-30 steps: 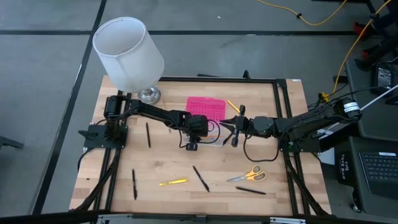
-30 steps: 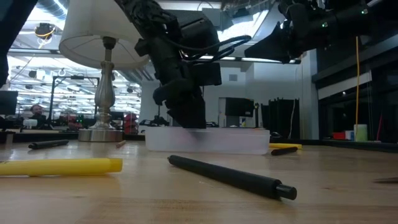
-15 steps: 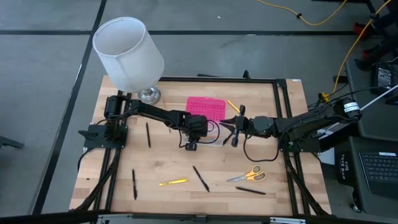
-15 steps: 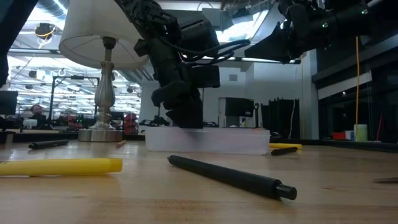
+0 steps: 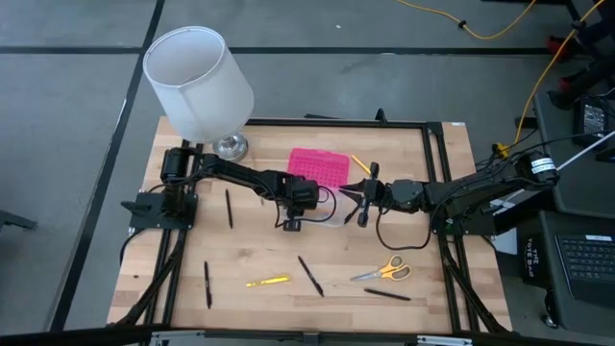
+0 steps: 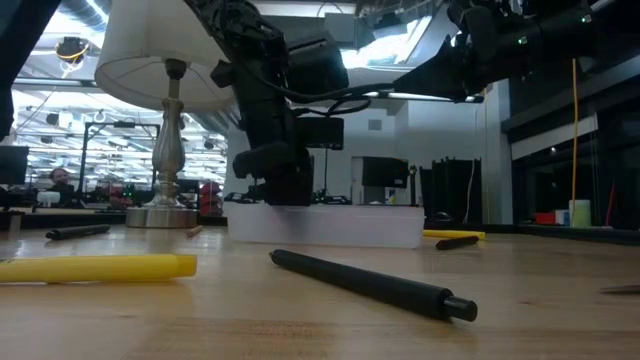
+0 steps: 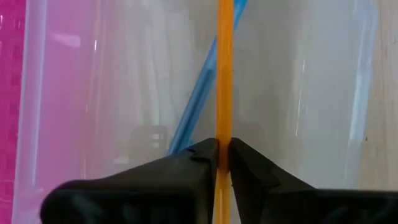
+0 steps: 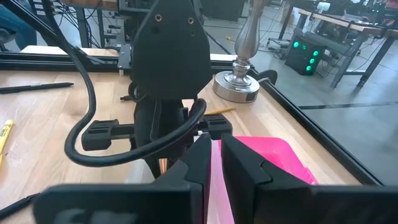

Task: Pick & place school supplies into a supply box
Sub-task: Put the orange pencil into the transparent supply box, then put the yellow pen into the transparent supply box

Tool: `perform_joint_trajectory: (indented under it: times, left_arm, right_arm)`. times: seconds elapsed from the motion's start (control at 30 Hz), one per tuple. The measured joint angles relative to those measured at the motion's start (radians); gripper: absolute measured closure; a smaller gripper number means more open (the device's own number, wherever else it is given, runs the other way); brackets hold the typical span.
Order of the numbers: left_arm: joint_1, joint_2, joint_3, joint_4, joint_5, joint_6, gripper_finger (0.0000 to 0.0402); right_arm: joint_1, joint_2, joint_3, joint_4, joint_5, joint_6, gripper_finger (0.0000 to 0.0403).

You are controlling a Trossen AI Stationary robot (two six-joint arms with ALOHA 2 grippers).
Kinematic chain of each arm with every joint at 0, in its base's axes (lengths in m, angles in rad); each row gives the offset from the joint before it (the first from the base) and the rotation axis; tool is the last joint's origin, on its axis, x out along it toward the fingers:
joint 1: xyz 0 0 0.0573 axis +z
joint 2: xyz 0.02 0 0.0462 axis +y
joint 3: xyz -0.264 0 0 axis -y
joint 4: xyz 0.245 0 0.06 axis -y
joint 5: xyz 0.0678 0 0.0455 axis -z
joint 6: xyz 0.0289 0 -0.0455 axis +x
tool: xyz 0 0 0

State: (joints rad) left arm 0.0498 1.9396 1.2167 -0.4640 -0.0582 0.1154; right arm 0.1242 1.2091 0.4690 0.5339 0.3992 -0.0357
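Over the clear plastic base of the supply box [image 5: 322, 213], whose pink dotted lid [image 5: 318, 166] lies open behind it, the left gripper [image 7: 222, 151] pinches a slim orange pencil [image 7: 224, 74] above a blue pen [image 7: 202, 99], while the right gripper [image 5: 362, 195] hovers just beside the box, fingers nearly pressed together.

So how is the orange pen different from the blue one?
The orange pen is pinched in the left pincer; the blue pen lies loose. In the left wrist view the orange one runs straight, the blue one slants beneath it. Both are slim and over the clear box base.
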Motion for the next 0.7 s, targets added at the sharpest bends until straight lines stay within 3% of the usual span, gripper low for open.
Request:
perform_joint_trajectory:
  times: [0.7]
  left_arm:
    - [0.000, 0.000, 0.095, -0.090, -0.034, -0.006, 0.0340]
  right_arm:
    - [0.000, 0.000, 0.000, 0.000, 0.000, 0.000, 0.0359]
